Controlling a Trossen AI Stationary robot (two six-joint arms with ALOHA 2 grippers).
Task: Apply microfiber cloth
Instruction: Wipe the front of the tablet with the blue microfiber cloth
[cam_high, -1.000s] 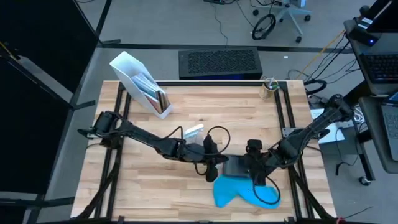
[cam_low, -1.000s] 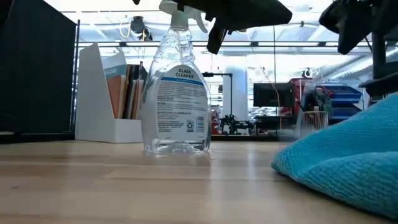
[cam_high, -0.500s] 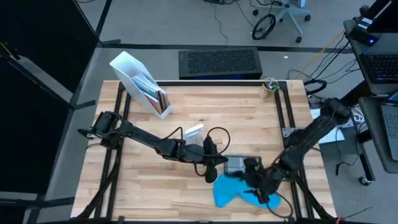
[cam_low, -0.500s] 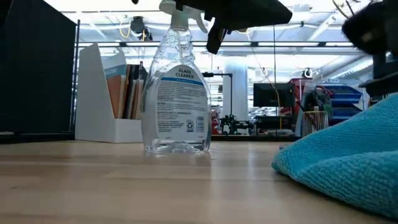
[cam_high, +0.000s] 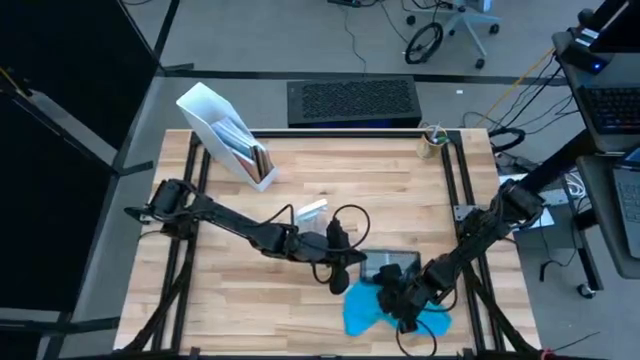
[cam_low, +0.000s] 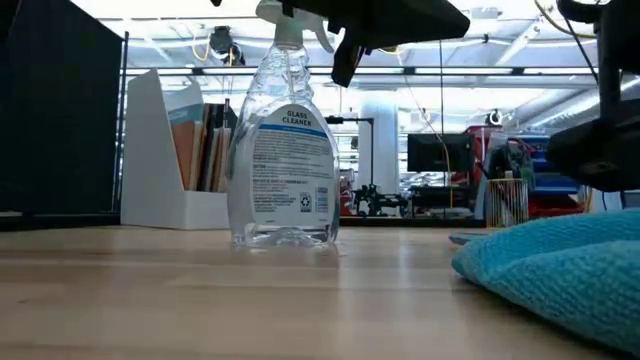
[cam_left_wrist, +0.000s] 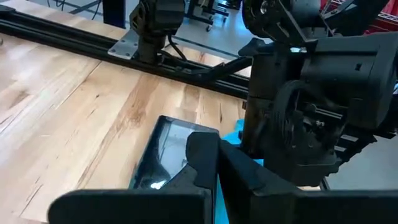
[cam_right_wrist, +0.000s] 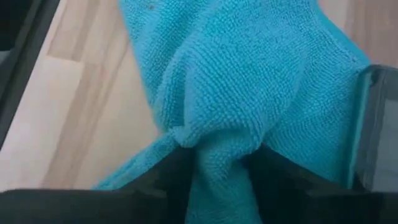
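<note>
This was a robotics lab — a wooden worktop (cam_high: 330, 190) framed by black rails, a swivel chair (cam_high: 462, 22) and loose cables on the grey floor at upper right, and monitors (cam_low: 438, 152) and racks beyond — under bright ceiling lights.

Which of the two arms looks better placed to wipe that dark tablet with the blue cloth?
Probably the right. The right gripper is already pinched on the microfiber cloth, just beside the tablet. The left gripper hangs next to the tablet holding nothing.
</note>
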